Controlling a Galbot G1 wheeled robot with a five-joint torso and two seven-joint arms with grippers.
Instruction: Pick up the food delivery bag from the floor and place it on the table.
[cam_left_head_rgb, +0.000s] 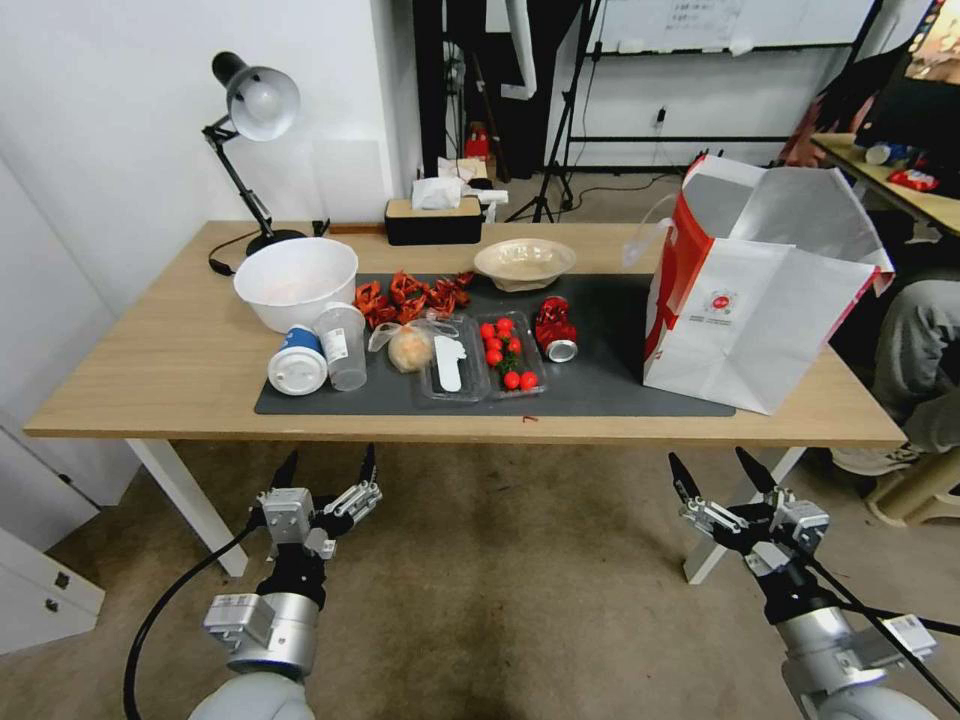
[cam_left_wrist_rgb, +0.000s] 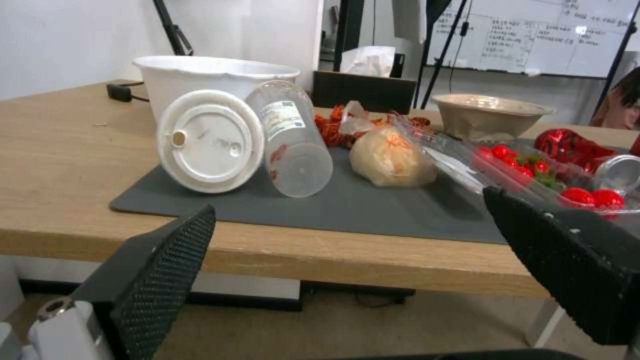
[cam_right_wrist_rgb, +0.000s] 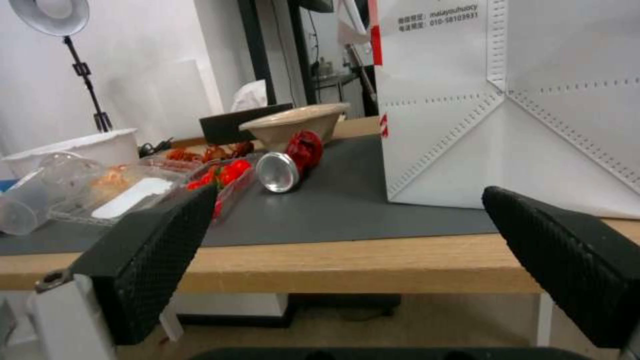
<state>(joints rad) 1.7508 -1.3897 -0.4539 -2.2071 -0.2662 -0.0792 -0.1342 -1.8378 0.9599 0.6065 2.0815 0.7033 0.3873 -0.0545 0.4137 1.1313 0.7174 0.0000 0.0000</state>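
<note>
From the head view, the food delivery bag (cam_left_head_rgb: 760, 290) stands upright on the right end of the table (cam_left_head_rgb: 140, 370), its base partly on the dark grey mat (cam_left_head_rgb: 600, 385) and partly on bare wood, its mouth open so the foil lining shows. The left gripper (cam_left_head_rgb: 326, 470) and the right gripper (cam_left_head_rgb: 718, 473) both hang low in front of the table's near edge, above the floor (cam_left_head_rgb: 500, 600), each with its jaws spread wide and holding nothing. Judged from this, the placing step looks done, and what remains is only to keep both arms clear of the table and the bag. In the left wrist view, the left gripper's fingers (cam_left_wrist_rgb: 163, 270) frame the near table edge, well apart, with nothing between them; beyond lie a lidded cup (cam_left_wrist_rgb: 210, 141) on its side and a clear cup (cam_left_wrist_rgb: 297, 142) on the mat, with a white bowl (cam_left_wrist_rgb: 213, 80) behind them. In the right wrist view, the right gripper's fingers (cam_right_wrist_rgb: 153, 260) are likewise far apart and empty, below the table edge; the bag rises just beyond, resting flat with its lower corner on the mat, and a tipped can (cam_right_wrist_rgb: 283, 167) lies near it. Any further move calls for care not to nudge the bag, which looks light and easily tipped.
</note>
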